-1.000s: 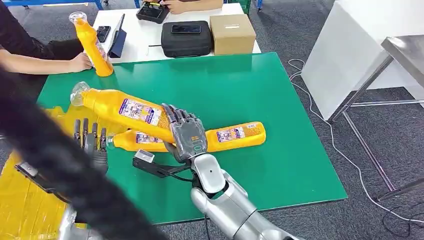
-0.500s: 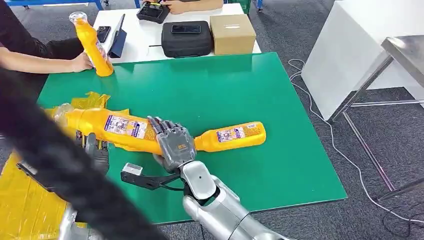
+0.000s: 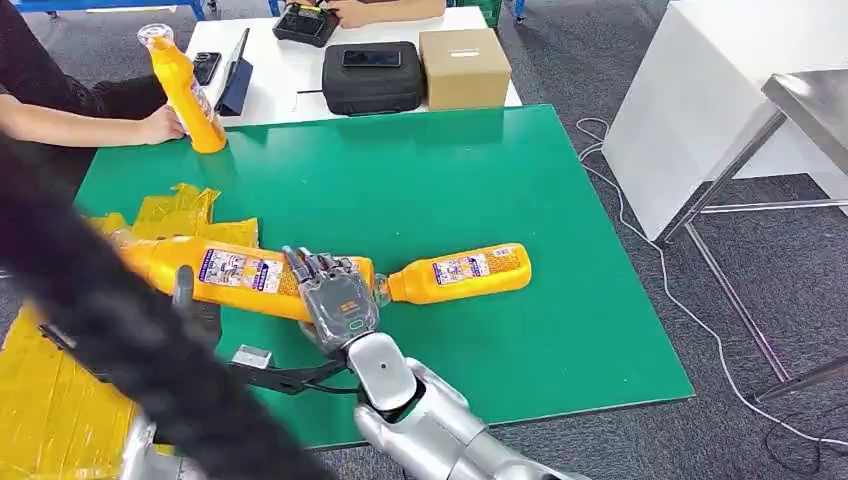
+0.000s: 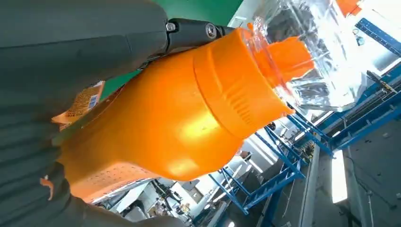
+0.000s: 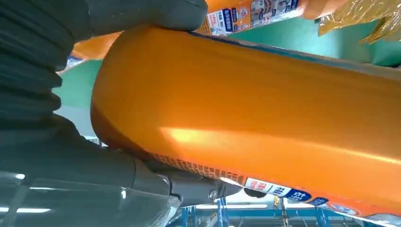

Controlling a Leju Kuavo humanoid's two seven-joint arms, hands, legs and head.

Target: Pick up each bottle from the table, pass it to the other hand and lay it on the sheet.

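Here we see the handover in mid-air: the right hand [image 3: 335, 300] clasps the base end of the long orange plastic bottle [image 3: 235, 272], while the left hand [image 3: 190, 300] wraps its neck end, above the edge of the green table mat [image 3: 450, 180] beside the crumpled yellow sheet [image 3: 60, 400]. We judge the right should let go only once the left grip is firm. The left wrist view adds the clear cap [image 4: 307, 52]; the right wrist view, the thumb pressed on the base.
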